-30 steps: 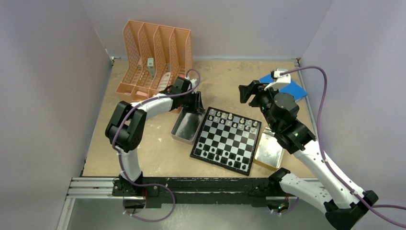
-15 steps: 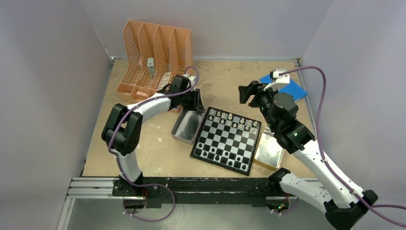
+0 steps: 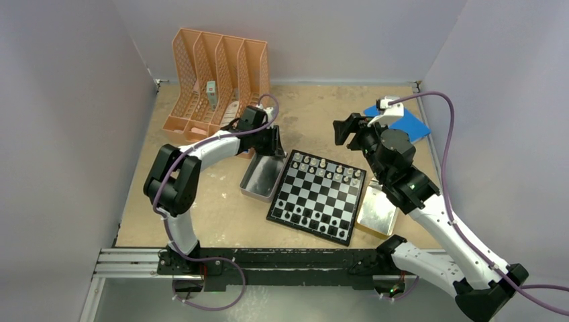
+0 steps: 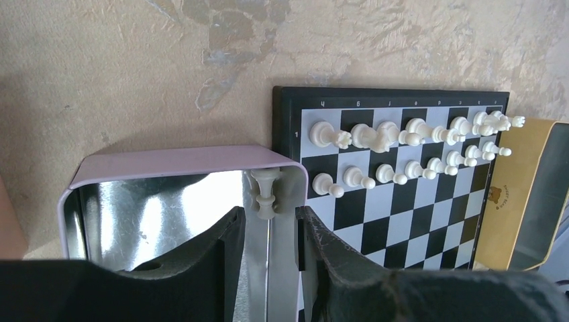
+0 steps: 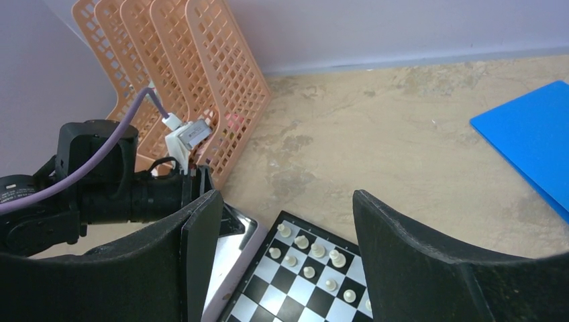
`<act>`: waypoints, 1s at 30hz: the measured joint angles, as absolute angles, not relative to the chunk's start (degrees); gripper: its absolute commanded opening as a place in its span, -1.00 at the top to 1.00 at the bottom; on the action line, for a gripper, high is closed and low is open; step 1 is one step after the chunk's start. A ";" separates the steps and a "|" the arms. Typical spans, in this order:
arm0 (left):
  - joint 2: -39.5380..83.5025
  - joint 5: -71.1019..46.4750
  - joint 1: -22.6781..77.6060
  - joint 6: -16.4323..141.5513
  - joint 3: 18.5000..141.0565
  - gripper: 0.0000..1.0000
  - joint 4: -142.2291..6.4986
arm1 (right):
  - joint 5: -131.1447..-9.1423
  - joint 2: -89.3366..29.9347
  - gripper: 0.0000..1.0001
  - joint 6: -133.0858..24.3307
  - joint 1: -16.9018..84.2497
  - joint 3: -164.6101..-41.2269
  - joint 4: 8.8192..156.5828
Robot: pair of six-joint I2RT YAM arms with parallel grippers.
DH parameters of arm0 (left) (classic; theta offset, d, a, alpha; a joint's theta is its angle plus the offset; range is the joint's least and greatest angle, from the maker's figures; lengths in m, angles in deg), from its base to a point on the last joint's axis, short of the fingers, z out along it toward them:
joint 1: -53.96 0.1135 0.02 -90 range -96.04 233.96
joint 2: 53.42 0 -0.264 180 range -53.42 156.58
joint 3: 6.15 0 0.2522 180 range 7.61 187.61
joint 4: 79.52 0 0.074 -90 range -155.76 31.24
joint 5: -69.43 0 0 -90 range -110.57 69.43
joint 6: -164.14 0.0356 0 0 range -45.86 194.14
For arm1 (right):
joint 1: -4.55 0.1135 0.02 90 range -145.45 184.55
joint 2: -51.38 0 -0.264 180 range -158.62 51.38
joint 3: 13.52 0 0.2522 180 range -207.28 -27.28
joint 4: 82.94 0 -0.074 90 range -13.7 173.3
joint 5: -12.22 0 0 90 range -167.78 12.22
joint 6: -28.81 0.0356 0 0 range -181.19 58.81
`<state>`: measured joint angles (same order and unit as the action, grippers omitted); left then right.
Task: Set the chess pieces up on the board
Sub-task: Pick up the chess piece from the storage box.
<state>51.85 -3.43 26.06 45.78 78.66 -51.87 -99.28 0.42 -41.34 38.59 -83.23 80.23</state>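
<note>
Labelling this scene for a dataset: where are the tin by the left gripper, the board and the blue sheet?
Tin [image 4: 181,158]: left wrist view, on its far wall.
Board [image 4: 396,221]: left wrist view, on a bare square near its middle.
Blue sheet [image 5: 530,134]: right wrist view, on its flat top.

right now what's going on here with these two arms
The left end effector is at the open tin beside the board, a white piece between its fingers; whether it grips it is unclear. White pieces already stand in two rows. The right end effector hovers open near the board's far edge.
</note>
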 measured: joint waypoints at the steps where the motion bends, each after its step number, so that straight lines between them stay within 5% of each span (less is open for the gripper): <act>1: 52.09 -3.30 26.06 45.82 78.66 0.34 -52.00 | -99.28 0.35 -0.48 -41.34 38.61 -83.23 80.20; 30: 58.87 -3.12 25.25 48.32 79.40 0.39 -53.42 | -99.30 -2.14 -0.48 -41.82 38.61 -83.23 80.49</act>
<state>58.87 -3.12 25.25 48.32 79.40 -53.42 -99.30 -2.14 -41.82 38.61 -83.23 80.49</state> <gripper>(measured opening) 0.316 0.740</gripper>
